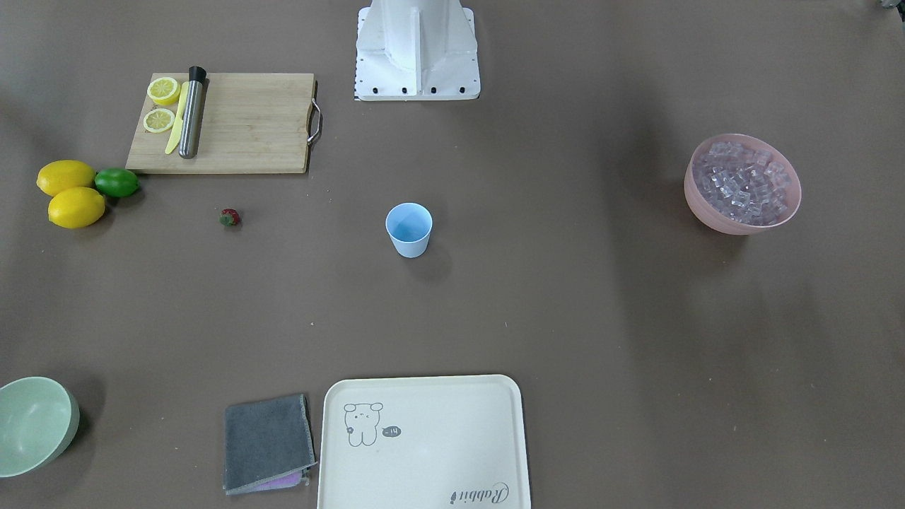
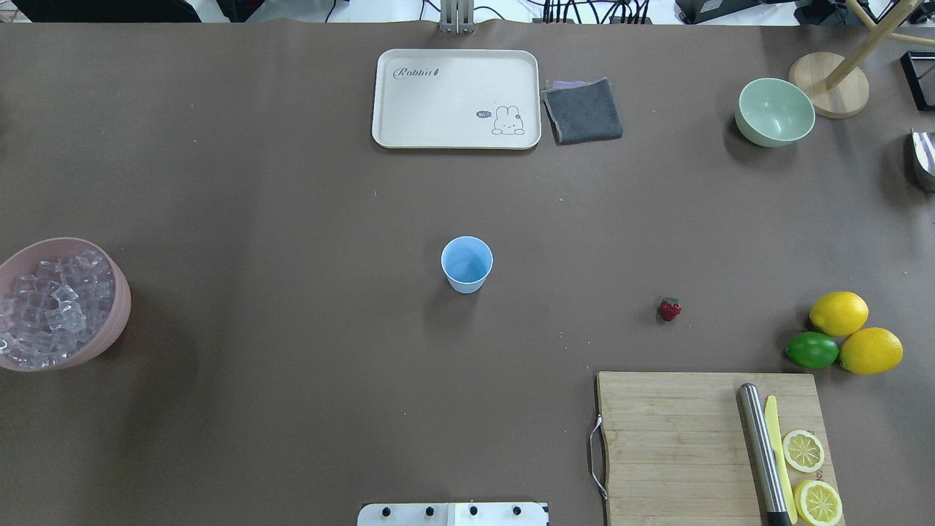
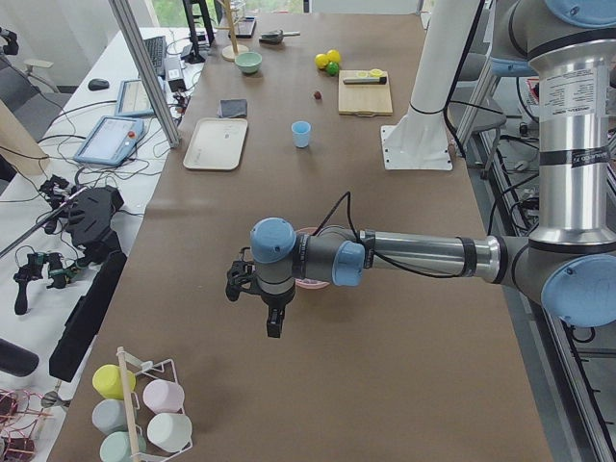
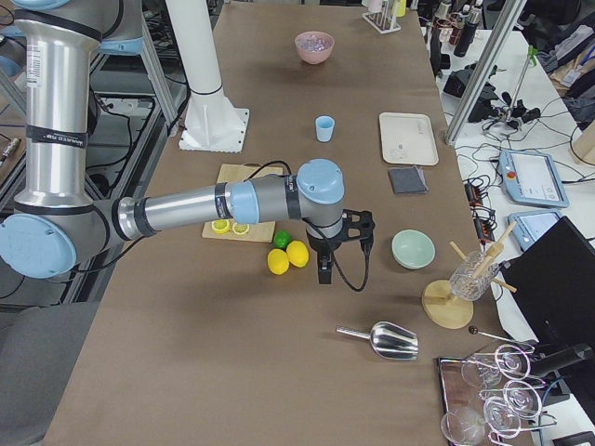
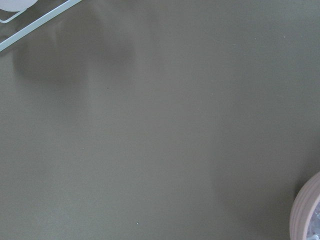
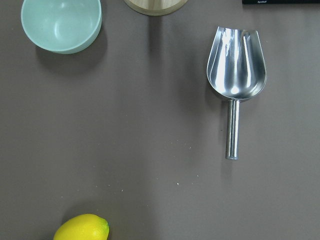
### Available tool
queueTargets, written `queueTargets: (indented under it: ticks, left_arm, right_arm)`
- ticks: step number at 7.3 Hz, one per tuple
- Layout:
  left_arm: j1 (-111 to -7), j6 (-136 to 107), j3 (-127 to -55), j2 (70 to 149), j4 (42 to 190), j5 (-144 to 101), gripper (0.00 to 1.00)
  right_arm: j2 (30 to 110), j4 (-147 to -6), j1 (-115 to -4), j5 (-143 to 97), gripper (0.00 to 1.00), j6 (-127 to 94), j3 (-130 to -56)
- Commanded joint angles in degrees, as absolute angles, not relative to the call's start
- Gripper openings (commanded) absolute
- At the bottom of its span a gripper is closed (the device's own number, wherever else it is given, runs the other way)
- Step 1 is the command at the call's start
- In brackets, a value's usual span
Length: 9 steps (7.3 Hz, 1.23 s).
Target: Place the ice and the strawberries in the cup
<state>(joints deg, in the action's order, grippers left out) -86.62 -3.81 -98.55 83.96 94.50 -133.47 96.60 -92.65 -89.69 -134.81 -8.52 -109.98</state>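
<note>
glassy ice (image 1: 742, 185) heaps in a pink bowl (image 1: 715, 220); left tool (image 3: 274, 325), right tool (image 4: 323, 273): both empty, cannot tell whether open or closed.

light blue cup (image 2: 467, 264) on a plain brown table cover (image 2: 292, 219). red strawberry (image 2: 669, 309), green leafy cap. clear glassy ice (image 2: 51, 310) in a pink bowl (image 2: 123, 307). pale green bowl (image 2: 752, 128). two yellow lemons (image 2: 838, 313) beside a green lime (image 2: 811, 350). cream tray (image 2: 453, 102) with a grey rabbit drawing and grey lettering. dark grey cloth (image 2: 584, 109), purple underneath. pale wooden board (image 2: 672, 438), yellow lemon slices (image 2: 803, 451), yellow knife (image 2: 774, 438), steel bar (image 2: 760, 446). shiny silver scoop (image 6: 236, 65).

Several cups (image 2: 467, 264), one strawberry (image 2: 670, 309), two bowls (image 2: 776, 109)
</note>
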Motion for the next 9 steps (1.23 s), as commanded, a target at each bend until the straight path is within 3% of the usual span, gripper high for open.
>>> queueTargets:
  ticks: [1,5,7,9]
  left_arm:
    - [-86.40,-3.87,-98.26,84.89,94.48,-133.42,0.98]
    - [-86.31,-4.04,-98.26,85.08,94.57,-133.86,0.98]
    - [-86.22,-4.04,-98.35,84.99,94.66,-133.95,0.98]
    - [-86.22,-4.04,-98.44,84.99,94.66,-133.95,0.98]
  right_arm:
    - [96.68,-90.10,-89.74,-135.35,1.00,-11.84,-111.88]
    - [90.63,-89.83,-69.07,-128.02,1.00,-41.03,-118.46]
    - [88.33,-81.89,-55.26,-120.01,1.00,-58.20,-117.87]
    - [87.63,-78.40,-47.67,-115.16,1.00,-61.79,-116.72]
